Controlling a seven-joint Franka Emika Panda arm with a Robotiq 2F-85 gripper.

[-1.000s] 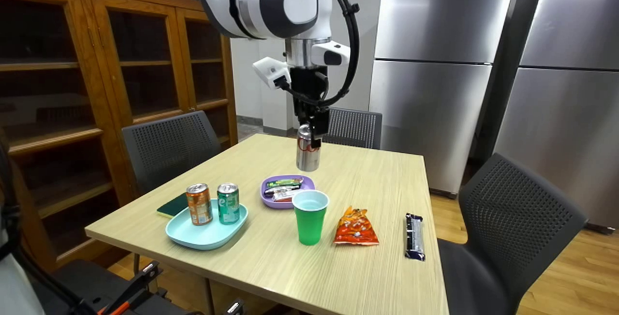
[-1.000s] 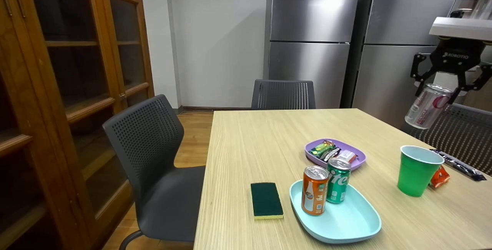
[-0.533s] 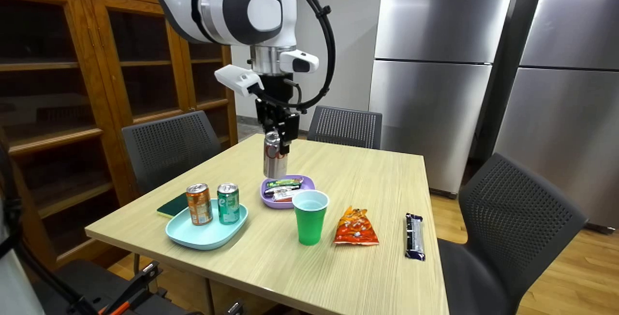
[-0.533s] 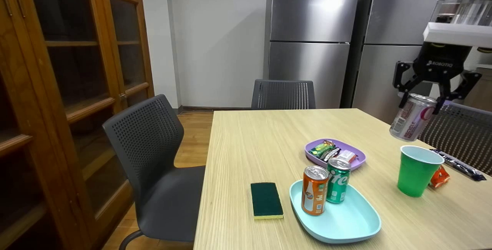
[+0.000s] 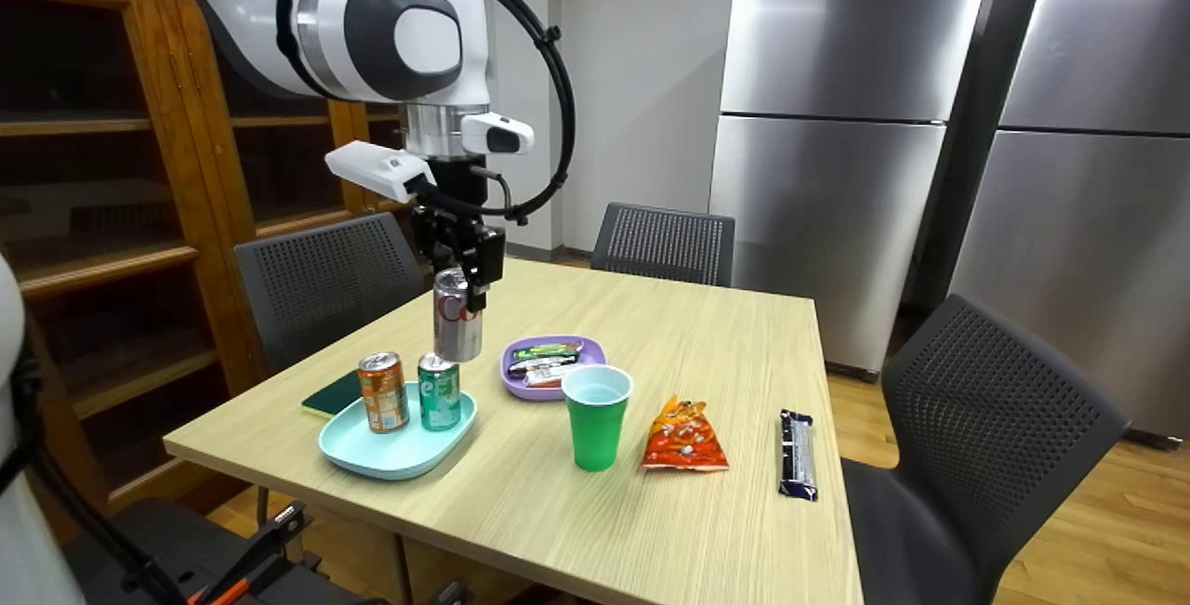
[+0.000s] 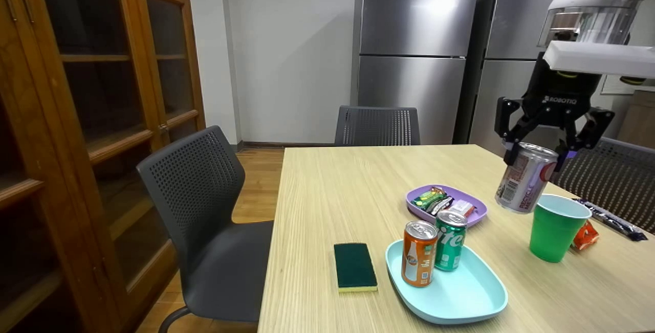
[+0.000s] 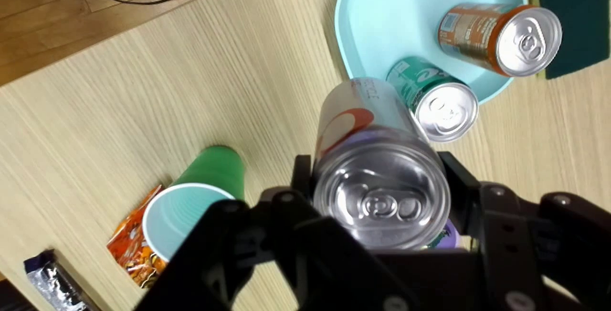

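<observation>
You had the gripper point(image 6: 536, 155) closed firmly on the silver can point(image 6: 522, 187), its fingers point(image 7: 462, 177) set against opposite sides of the body just below the top rim. You held the can above the table point(image 5: 716, 345), clear of the surface, with the lid end uppermost and the body leaning in an exterior view. In the wrist view, the lid and pull tab faced the camera.

The light blue tray point(image 7: 382, 24) lay near the held can. It carried an orange can point(image 5: 383, 393) and a green can point(image 5: 439, 391), both upright and close together. The held can did not touch either one. The purple tray point(image 6: 480, 213), also nearby, contained wrapped snacks point(image 6: 427, 198).

You had the following items on the same tabletop: a green cup point(image 5: 595, 433), upright; an orange snack bag point(image 5: 685, 442), just beside the cup; a dark-wrapped bar point(image 5: 797, 456), beyond the bag and near the table edge; and a two-layer sponge point(image 6: 354, 265), dark green side up, just beside the light blue tray.

Gray chairs point(image 6: 377, 126) stood around the table. Two steel refrigerators point(image 5: 832, 215) and a wooden cabinet point(image 6: 128, 149) with glass doors stood behind your work area.
</observation>
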